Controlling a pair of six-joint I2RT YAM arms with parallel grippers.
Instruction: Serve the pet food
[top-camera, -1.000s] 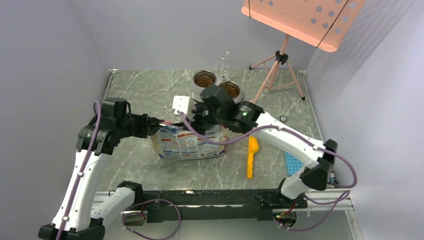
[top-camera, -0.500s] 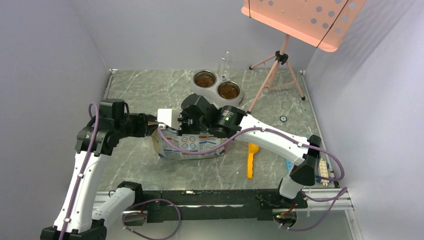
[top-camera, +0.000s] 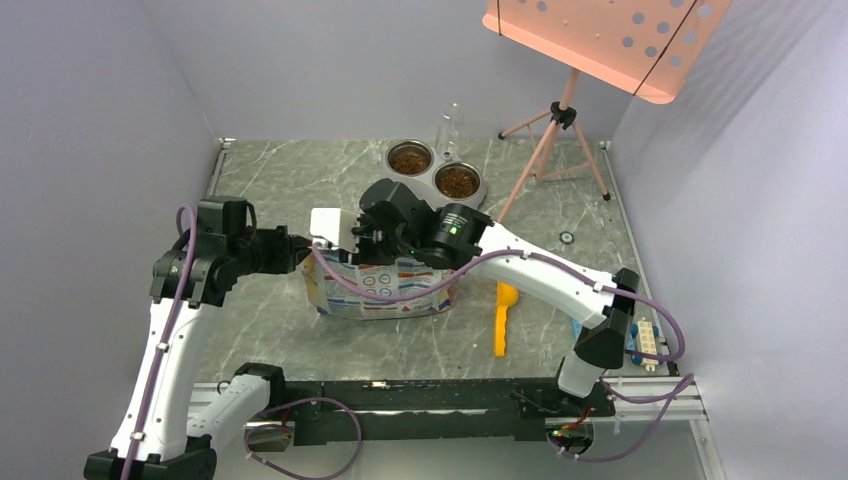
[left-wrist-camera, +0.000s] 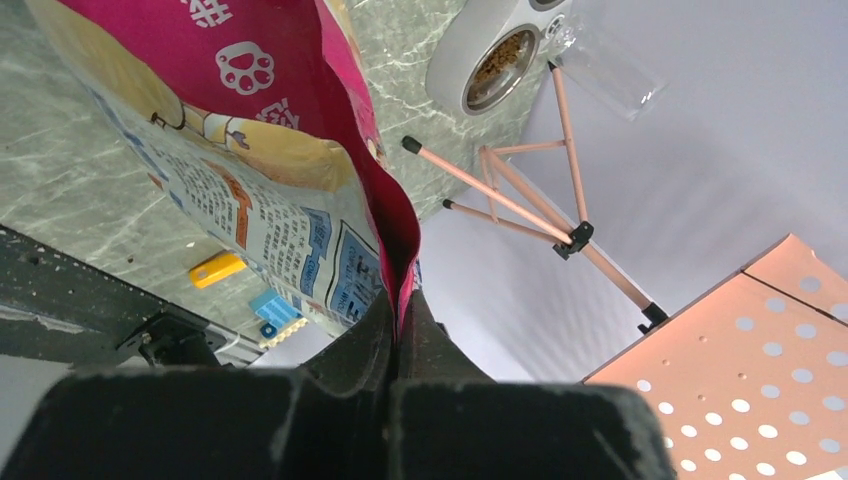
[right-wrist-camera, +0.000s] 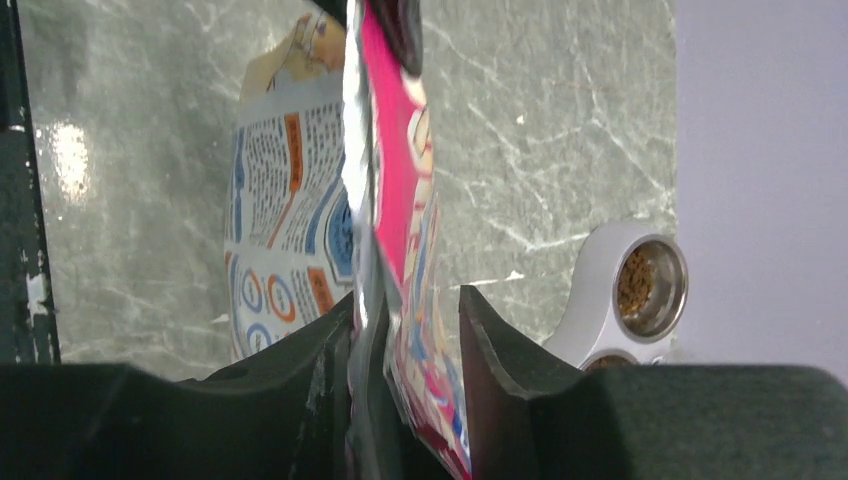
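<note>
Plainly, we count two end effectors, one bag, two bowls in one feeder, one scoop and one stand. Our left end effector (left-wrist-camera: 399, 315) is pressed together on the pink top edge of the printed bag (top-camera: 380, 285), pinching it. Our right end effector (right-wrist-camera: 405, 310) has its fingers (right-wrist-camera: 325, 350) spread to either side of that same edge. The foil lining touches one finger and the pink face stands apart from the other, so nothing is clamped there. The bag stands on the desk (top-camera: 280, 180) just below both end effectors, and we cannot see inside it.

The pet food (top-camera: 410, 159) is brown kibble filling both steel bowls (right-wrist-camera: 684, 285) of a white feeder (right-wrist-camera: 590, 325). It lies beyond the right end effector, apart from the bag.

A yellow scoop (top-camera: 503, 318) lies flat on the desk, well to the right of the right end effector and just beside the bag. The right arm's white forearm (top-camera: 545, 275) crosses over its far end. Past the feeder stands a clear container (top-camera: 450, 122). Farther right is a pink perforated stand (top-camera: 600, 35) on a tripod.

The desk is grey-green marbled stone, closed in by pale lilac walls.
</note>
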